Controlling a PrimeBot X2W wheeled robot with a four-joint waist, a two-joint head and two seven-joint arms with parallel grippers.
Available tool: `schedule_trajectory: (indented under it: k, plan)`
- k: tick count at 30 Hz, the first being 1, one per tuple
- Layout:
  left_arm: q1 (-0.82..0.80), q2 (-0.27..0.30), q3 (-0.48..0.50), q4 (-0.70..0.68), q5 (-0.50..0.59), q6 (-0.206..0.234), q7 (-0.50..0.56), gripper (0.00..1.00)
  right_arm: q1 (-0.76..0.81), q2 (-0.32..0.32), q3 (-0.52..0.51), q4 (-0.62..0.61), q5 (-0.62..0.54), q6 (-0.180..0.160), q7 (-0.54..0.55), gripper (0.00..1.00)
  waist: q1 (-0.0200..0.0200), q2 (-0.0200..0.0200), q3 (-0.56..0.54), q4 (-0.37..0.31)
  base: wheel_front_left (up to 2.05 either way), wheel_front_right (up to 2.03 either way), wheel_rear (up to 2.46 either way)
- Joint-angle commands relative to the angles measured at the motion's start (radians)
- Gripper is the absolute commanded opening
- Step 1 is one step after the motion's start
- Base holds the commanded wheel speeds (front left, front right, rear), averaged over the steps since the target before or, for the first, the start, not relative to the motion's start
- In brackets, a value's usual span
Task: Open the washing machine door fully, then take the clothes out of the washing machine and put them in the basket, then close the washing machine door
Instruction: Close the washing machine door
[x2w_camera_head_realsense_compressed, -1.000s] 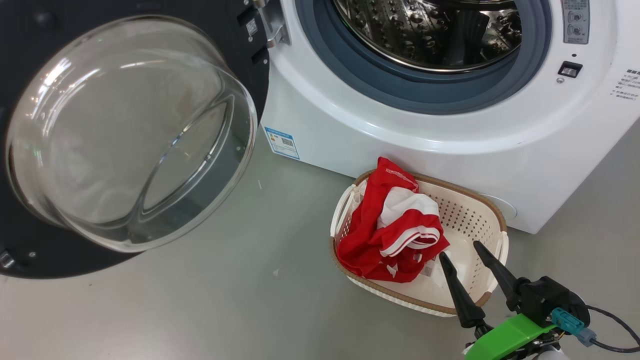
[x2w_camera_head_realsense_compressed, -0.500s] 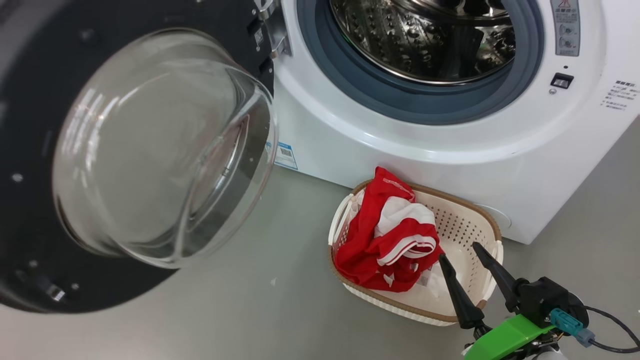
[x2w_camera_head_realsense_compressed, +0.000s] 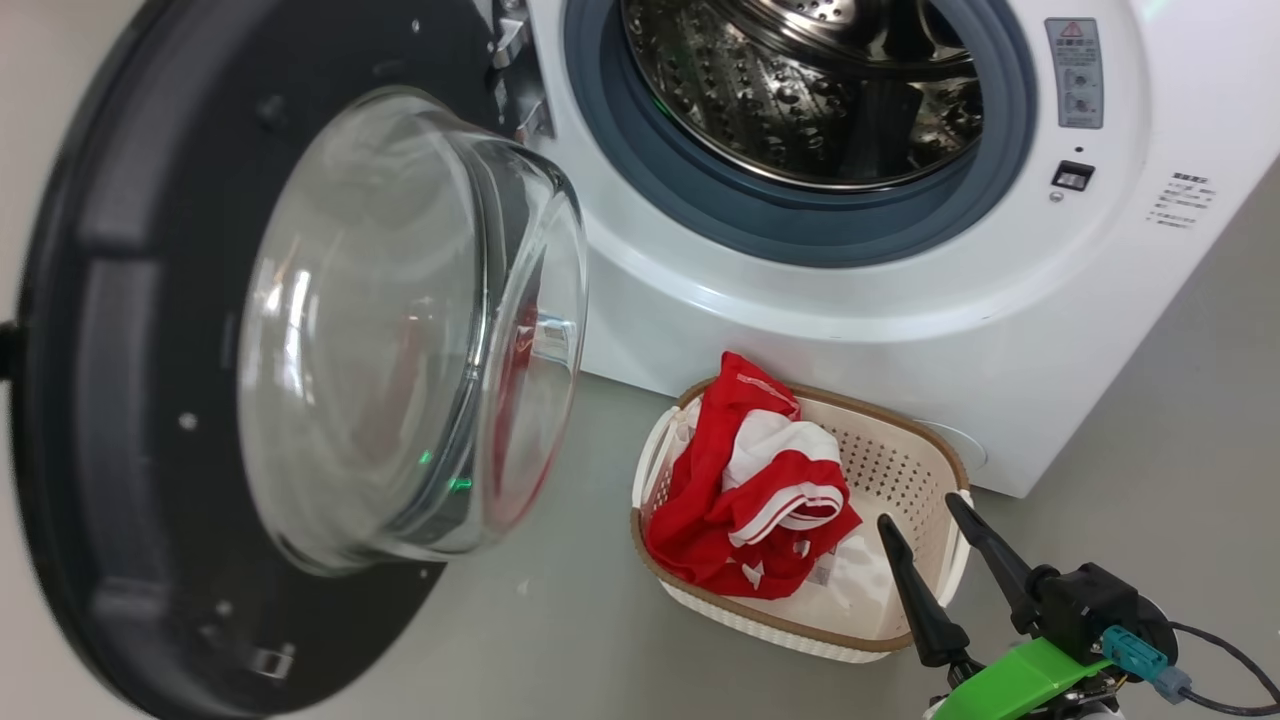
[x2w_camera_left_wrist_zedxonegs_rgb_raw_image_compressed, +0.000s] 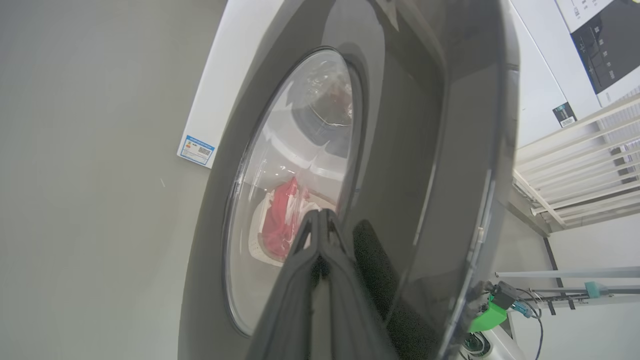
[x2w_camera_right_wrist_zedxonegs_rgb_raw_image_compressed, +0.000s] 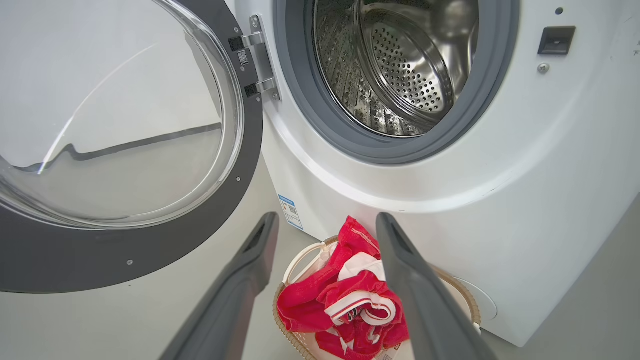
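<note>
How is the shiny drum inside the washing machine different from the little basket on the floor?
The drum is shiny steel; the basket is cream plastic with a brown rim. The drum is big and round; the basket is small, a rounded rectangle. No clothes show in the drum, while the red and white clothes lie in the basket. Both are full of little holes.
</note>
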Motion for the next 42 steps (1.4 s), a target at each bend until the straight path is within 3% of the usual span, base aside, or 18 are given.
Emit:
schedule_trajectory:
  k: [1, 12, 23, 38, 42]
  plan:
    - [0.000, 0.037, 0.023, -0.075, -0.028, -0.006, 0.017, 0.00, -0.005, 0.001, 0.019, -0.029, 0.002, 0.005, -0.006, 1.00, 0.0000, -0.0001, -0.005, -0.012, 0.00, 0.00, 0.00]
    - [0.016, -0.025, -0.017, -0.248, -0.089, -0.006, 0.021, 0.00, -0.009, 0.002, 0.010, -0.036, 0.000, 0.005, -0.006, 1.00, 0.0000, -0.0001, 0.007, -0.059, 0.00, 0.00, 0.00]
    - [-0.010, -0.119, -0.063, -0.324, -0.070, -0.006, -0.066, 0.00, -0.018, 0.004, -0.002, -0.041, -0.007, 0.005, -0.006, 1.00, 0.0000, -0.0001, 0.023, -0.094, 0.00, 0.00, 0.00]
    - [0.028, -0.113, -0.074, -0.311, -0.034, -0.006, -0.182, 0.00, -0.013, 0.011, -0.012, -0.042, -0.011, 0.005, -0.006, 1.00, 0.0000, -0.0001, 0.019, -0.087, 0.00, 0.00, 0.00]
    - [0.047, -0.110, -0.068, -0.303, -0.032, -0.006, -0.220, 0.15, -0.013, 0.012, -0.012, -0.042, -0.010, 0.005, -0.006, 1.00, 0.0000, -0.0001, 0.017, -0.082, 0.00, 0.00, 0.00]
